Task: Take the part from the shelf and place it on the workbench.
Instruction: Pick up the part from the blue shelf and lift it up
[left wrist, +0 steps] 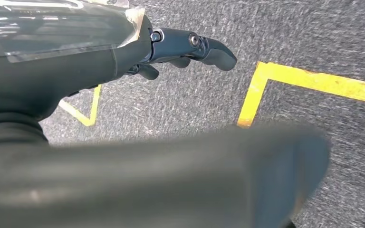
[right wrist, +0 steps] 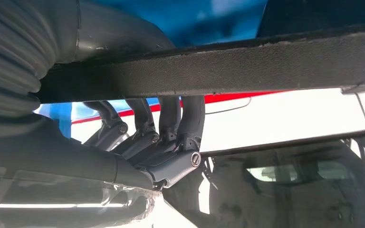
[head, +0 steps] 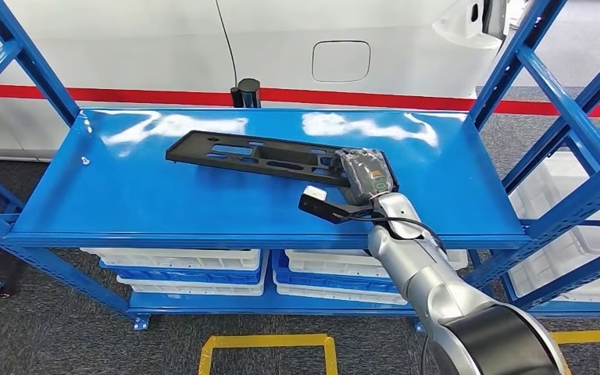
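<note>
The part (head: 250, 154) is a long flat black plastic panel with slots, lying slanted on the blue shelf (head: 164, 203). My right hand (head: 366, 173) is at the panel's right end. In the right wrist view the dark fingers (right wrist: 171, 123) curl over the panel's edge (right wrist: 266, 61), with the thumb on the other side, so the hand grips it. The panel still looks to rest on the shelf. My left hand (left wrist: 185, 47) hangs over grey carpet, fingers stretched out and holding nothing.
Blue rack uprights (head: 531, 78) frame the shelf on both sides. White bins (head: 180, 262) sit on the lower level, and another white bin (head: 562, 234) stands to the right. A white car body (head: 320, 47) is behind. Yellow floor tape (head: 266, 344) marks the carpet.
</note>
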Robot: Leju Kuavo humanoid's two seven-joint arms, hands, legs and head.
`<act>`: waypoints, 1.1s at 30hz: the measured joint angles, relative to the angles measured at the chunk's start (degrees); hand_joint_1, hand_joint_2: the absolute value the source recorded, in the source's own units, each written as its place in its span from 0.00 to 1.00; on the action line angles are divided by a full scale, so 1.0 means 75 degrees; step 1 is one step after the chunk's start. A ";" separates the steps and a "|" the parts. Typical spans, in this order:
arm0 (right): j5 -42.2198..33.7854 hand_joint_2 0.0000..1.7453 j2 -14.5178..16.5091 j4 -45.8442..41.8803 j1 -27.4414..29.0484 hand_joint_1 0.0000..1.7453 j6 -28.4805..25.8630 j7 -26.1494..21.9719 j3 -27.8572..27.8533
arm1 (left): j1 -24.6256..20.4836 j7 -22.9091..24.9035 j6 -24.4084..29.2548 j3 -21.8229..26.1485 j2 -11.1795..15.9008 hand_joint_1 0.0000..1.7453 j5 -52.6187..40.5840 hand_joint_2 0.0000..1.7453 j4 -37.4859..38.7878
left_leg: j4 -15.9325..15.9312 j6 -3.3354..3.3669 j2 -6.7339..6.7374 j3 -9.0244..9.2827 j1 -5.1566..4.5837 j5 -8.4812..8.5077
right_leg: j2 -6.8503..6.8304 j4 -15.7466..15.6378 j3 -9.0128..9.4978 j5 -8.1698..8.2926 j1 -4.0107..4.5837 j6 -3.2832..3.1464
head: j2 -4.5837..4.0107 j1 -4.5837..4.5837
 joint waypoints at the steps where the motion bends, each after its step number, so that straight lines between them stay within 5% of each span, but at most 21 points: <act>1: -0.0160 1.00 0.0011 -0.0003 0.0002 1.00 -0.0031 -0.0178 -0.0061 | 0.0000 -0.0017 0.0001 -0.0003 0.0001 0.00 -0.0018 1.00 0.0000 | 0.0000 0.0000 0.0001 0.0000 0.0000 0.0000 | 0.0000 0.0000 0.0000 0.0000 0.0000 0.0000 | 0.0000 0.0000; 14: -0.3072 1.00 0.0428 -0.1169 0.0599 1.00 0.0153 -0.2480 -0.1107 | 0.0004 0.0273 0.0013 -0.0027 0.0017 0.00 0.0029 1.00 0.0000 | 0.0000 -0.0001 -0.0004 -0.0004 0.0002 0.0000 | -0.0001 0.0000 -0.0004 -0.0001 0.0001 0.0000 | 0.0000 -0.0001; 24: -0.4260 1.00 -0.0017 -0.4770 0.2001 1.00 0.0803 -0.1522 -0.0868 | 0.0021 0.0506 0.0198 -0.0005 0.0045 0.00 0.0173 1.00 -0.0001 | 0.0000 -0.0001 -0.0005 -0.0009 0.0000 -0.0001 | 0.0001 -0.0002 -0.0013 -0.0001 0.0000 0.0000 | 0.0000 -0.0001; 33: -0.5327 1.00 -0.0487 -0.6895 0.2600 1.00 0.1376 -0.1363 -0.0828 | 0.0018 0.0458 0.0223 0.0029 0.0074 0.00 0.0261 1.00 -0.0006 | -0.0001 -0.0001 -0.0001 -0.0008 0.0000 -0.0001 | 0.0002 -0.0002 -0.0013 -0.0001 0.0000 -0.0001 | 0.0000 -0.0001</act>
